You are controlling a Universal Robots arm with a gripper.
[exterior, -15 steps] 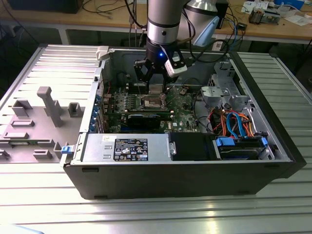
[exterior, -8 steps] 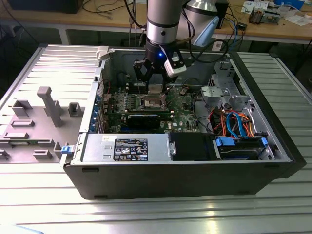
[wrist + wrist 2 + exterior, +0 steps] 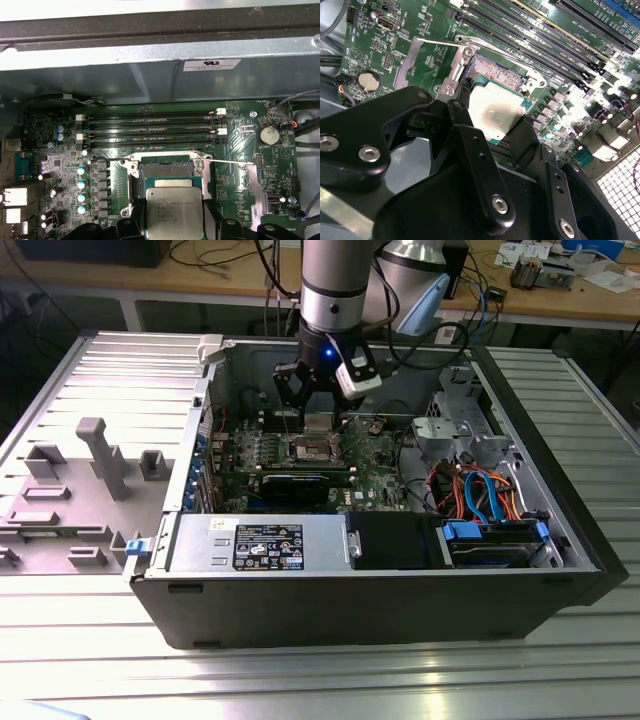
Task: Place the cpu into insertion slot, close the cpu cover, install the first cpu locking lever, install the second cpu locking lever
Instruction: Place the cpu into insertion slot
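Observation:
My gripper hangs inside the open computer case, shut on the cpu, a flat square chip with a dull silver top. In both wrist views its black fingers press on two opposite edges of the chip. The cpu hovers just above and partly over the insertion slot, whose dark pin field shows beyond the chip's edge. The cpu cover is swung open and lies beside the socket. A thin wire locking lever stands unlatched across it.
Long memory slots run along one side of the socket. A black expansion card sits in front of it in the exterior view. The power supply, drive cage, coloured cables and case walls close in the space.

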